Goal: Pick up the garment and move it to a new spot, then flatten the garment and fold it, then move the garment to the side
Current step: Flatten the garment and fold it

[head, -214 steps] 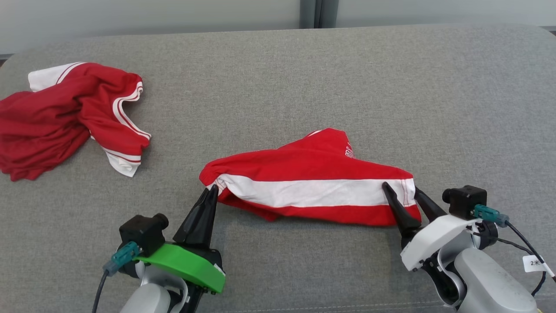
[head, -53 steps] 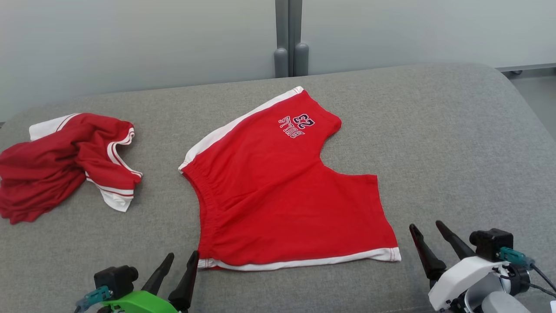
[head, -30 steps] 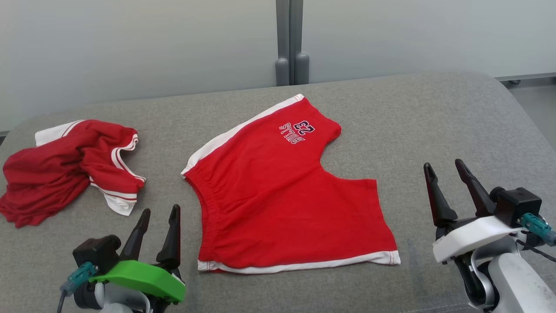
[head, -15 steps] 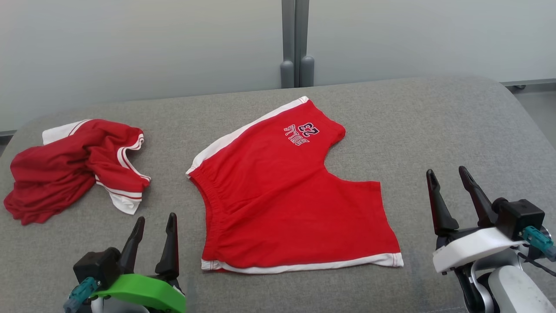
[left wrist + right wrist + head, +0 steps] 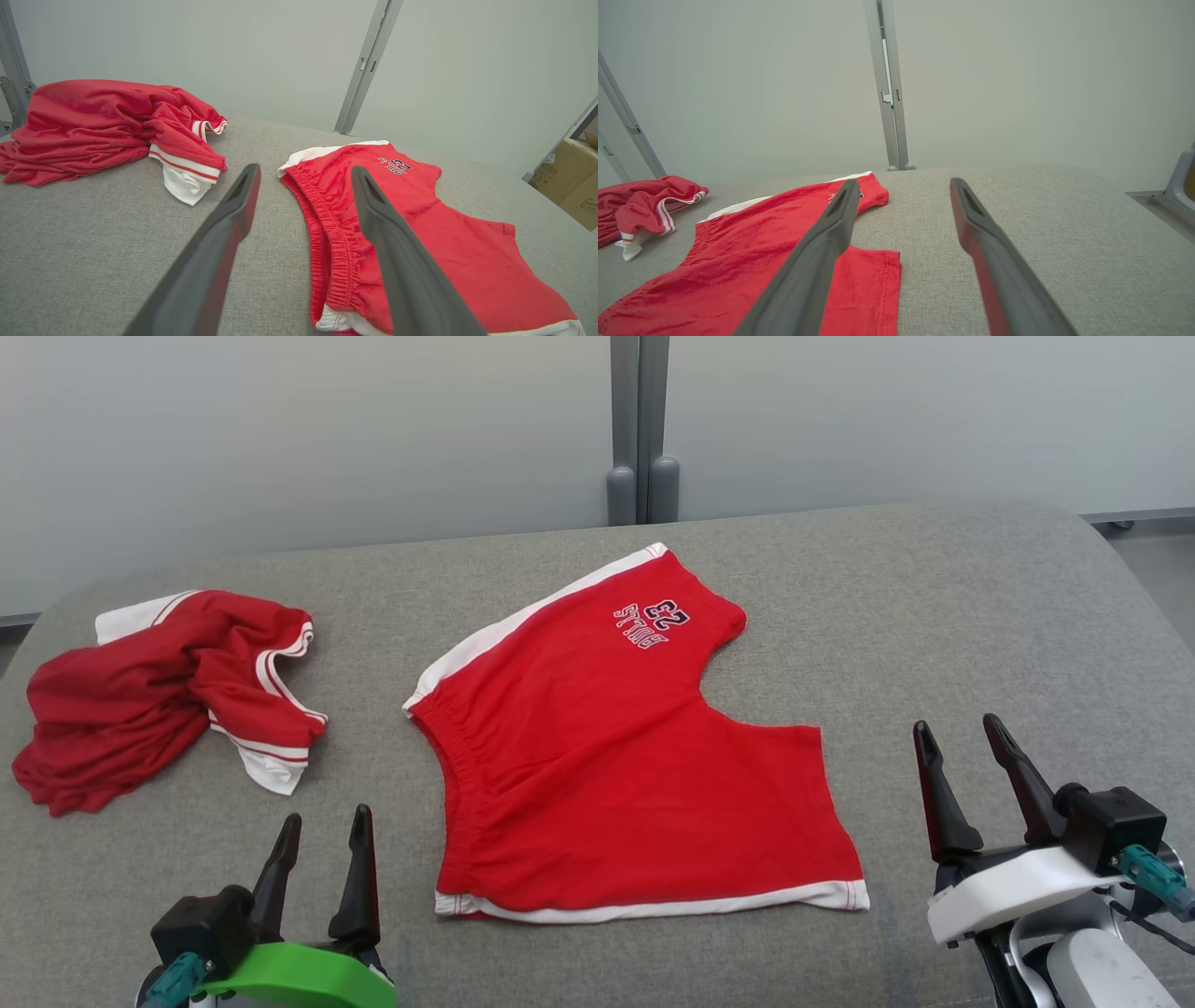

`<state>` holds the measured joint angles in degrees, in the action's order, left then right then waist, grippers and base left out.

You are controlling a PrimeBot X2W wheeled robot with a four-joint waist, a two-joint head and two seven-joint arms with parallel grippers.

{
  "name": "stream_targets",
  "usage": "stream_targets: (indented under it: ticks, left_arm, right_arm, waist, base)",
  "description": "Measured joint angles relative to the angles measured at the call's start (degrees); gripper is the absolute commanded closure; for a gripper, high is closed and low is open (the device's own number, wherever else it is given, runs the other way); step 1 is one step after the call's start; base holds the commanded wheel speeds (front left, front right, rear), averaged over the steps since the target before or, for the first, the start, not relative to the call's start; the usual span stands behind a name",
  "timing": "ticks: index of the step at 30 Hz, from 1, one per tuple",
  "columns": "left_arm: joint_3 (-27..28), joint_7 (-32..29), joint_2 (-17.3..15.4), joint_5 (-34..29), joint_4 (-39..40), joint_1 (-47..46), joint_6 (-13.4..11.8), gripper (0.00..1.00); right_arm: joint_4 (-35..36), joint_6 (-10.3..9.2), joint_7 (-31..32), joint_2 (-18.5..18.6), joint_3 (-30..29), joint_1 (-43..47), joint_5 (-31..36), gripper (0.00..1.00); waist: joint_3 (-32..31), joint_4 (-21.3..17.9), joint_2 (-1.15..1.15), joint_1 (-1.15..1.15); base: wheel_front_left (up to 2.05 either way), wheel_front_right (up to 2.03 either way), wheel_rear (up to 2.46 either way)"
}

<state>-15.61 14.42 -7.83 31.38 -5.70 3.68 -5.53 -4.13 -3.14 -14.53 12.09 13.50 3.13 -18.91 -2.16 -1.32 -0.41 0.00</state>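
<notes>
Red shorts (image 5: 607, 775) lie flat, waistband facing the left gripper (image 5: 327, 815), leg hems toward the right gripper (image 5: 957, 724). Both are spread wide, holding nothing.

Grey fabric cushion (image 5: 934, 597) in front of me, far corners rounded. Red shorts (image 5: 616, 765) lie spread flat near its middle, waistband toward my left. Crumpled red jersey (image 5: 140, 700) sits well apart, by my left edge.
</notes>
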Motion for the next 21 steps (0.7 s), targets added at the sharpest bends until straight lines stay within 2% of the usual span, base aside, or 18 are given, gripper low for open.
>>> stream_targets:
  ticks: [21]
  left_arm:
    - [0.7,0.0,1.3,-1.5,1.3,1.9,0.0,0.00]
  right_arm:
    - [-0.3,0.07,0.0,-1.0,-0.4,2.2,0.2,0.00]
  waist:
    - [0.4,0.1,0.00,0.00]
  base:
    - [0.00,0.00,0.00]
